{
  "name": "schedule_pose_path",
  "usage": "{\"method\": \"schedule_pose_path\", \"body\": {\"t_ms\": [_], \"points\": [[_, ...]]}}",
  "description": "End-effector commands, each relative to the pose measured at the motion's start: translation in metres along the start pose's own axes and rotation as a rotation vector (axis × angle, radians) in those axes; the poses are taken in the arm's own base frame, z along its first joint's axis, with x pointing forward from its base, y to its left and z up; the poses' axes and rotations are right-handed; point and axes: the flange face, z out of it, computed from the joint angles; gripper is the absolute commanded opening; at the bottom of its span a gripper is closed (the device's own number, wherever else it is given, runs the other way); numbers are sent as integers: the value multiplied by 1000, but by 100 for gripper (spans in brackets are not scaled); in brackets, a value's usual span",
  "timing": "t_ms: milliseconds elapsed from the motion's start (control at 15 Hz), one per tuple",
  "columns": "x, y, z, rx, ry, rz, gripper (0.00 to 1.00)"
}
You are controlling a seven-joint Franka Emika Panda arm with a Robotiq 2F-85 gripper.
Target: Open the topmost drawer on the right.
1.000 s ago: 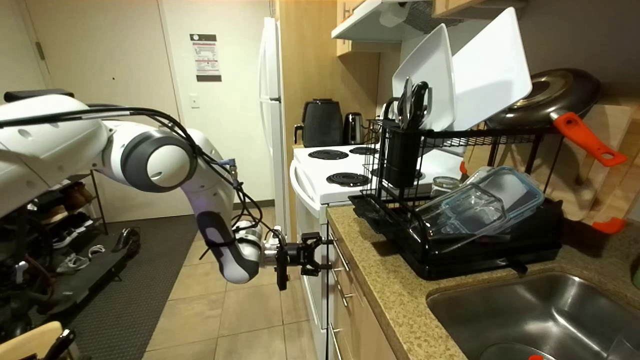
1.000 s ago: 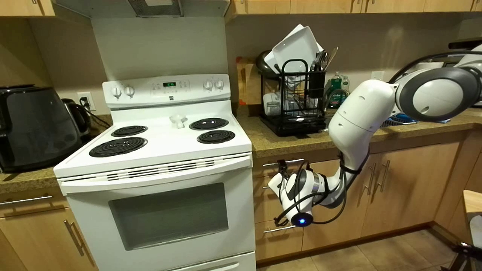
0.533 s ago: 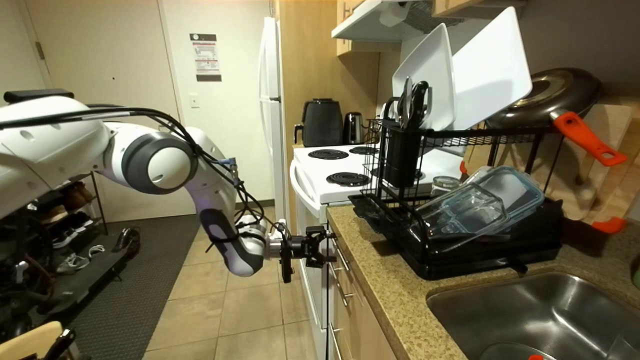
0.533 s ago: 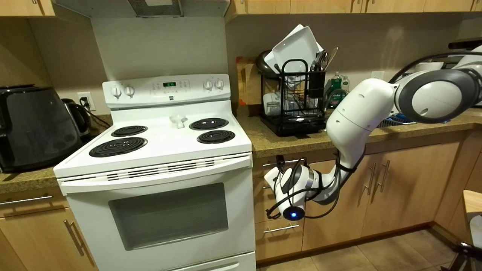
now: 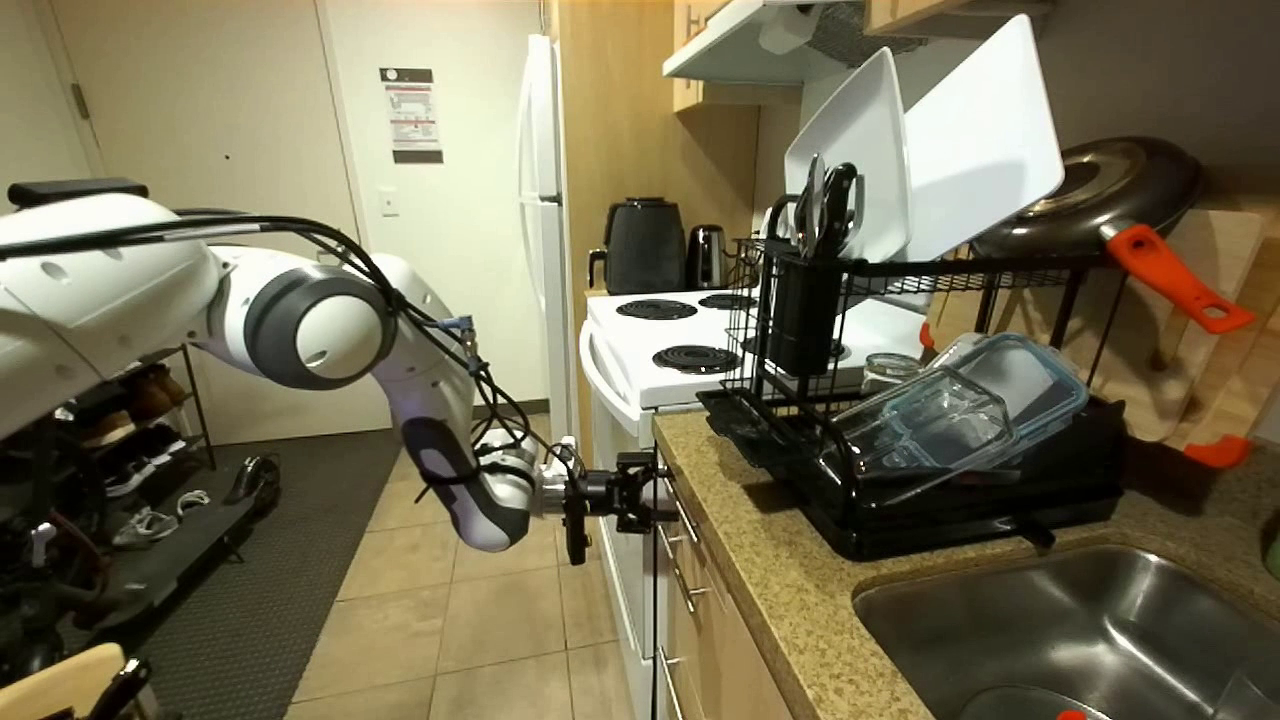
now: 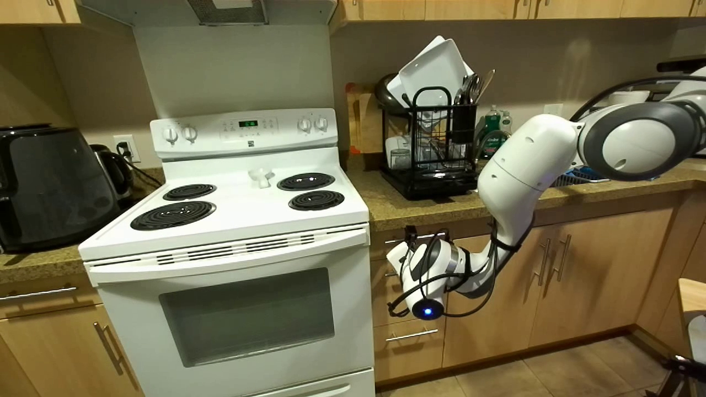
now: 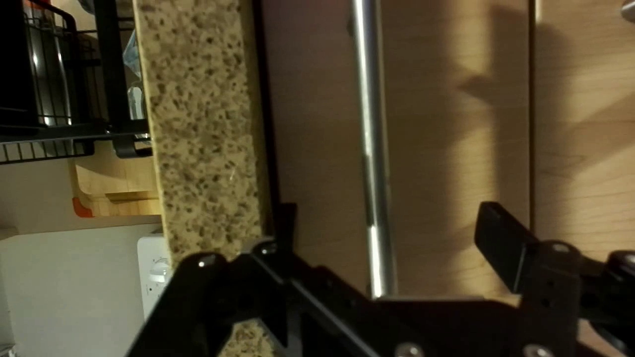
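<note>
Up close in the wrist view, the gripper (image 7: 389,223) is released, its fingers (image 7: 501,243) spread to either side of the bar handle (image 7: 374,124), one above it and one below, with wood face showing between the bar and each. Whether the tips reach past the bar in depth cannot be told. Directly behind the bar is the topmost drawer (image 7: 426,124), closed; a lower drawer (image 7: 585,124) lies beneath the bar. Just above the bar runs the edge of the speckled counter (image 7: 203,124). In both exterior views the robot arm (image 6: 513,171) runs down to the gripper, in front of the bar. Next to the bar stands the white stove (image 6: 248,215). Higher than the bar, on the counter, a black dish rack (image 5: 930,530) bears tilted white plates (image 5: 985,160), a dark utensil holder (image 5: 803,310), glass containers (image 5: 950,420) and an orange-handled pan (image 5: 1120,190). On the bar's other side from the stove, a steel sink (image 5: 1150,590) is set in the counter. Well apart from the bar, past the stove, are a black appliance (image 5: 645,250) and a kettle (image 5: 706,258); farther from the bar come a white refrigerator (image 5: 548,280) and a pale door (image 5: 210,100).
</note>
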Motion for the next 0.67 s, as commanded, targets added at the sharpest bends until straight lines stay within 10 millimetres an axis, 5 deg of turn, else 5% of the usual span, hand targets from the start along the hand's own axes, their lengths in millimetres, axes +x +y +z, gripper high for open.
{"method": "schedule_pose_path", "body": {"t_ms": [0, 600], "points": [[-4, 1, 8, 1, -32, 26, 60], [-5, 1, 6, 6, -47, 32, 3]]}}
